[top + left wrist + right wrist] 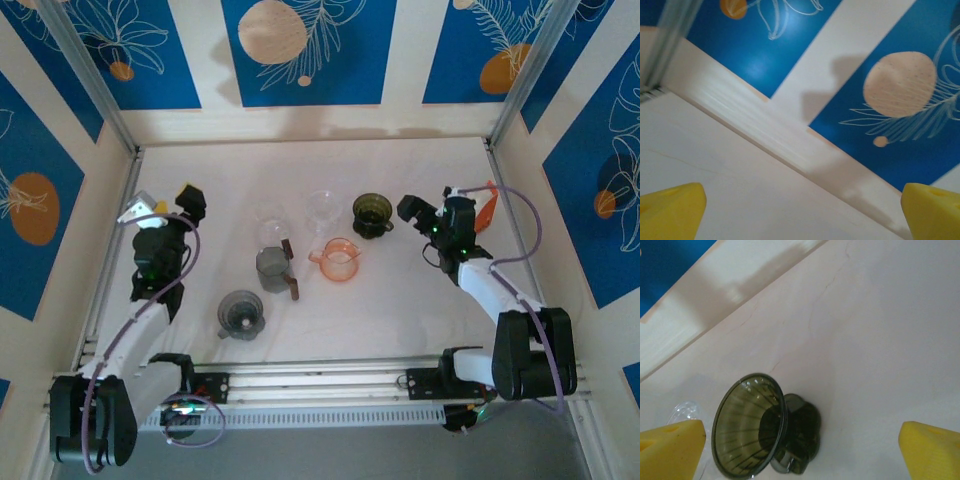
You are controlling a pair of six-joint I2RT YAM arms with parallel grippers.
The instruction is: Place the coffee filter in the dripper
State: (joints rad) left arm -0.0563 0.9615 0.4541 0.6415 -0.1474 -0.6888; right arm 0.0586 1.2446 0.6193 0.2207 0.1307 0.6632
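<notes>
The yellow fingers (671,446) of your right gripper (413,210) stand spread and empty, the green dripper (747,430) near ahead, in line with their gap. Your left gripper (802,212), also spread, faces the wall (765,65); the filter cannot be made out.

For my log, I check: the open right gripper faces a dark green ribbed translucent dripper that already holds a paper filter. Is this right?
The open right gripper faces the dark green ribbed translucent dripper, but that dripper holds no filter: the right wrist view shows it empty.
</notes>
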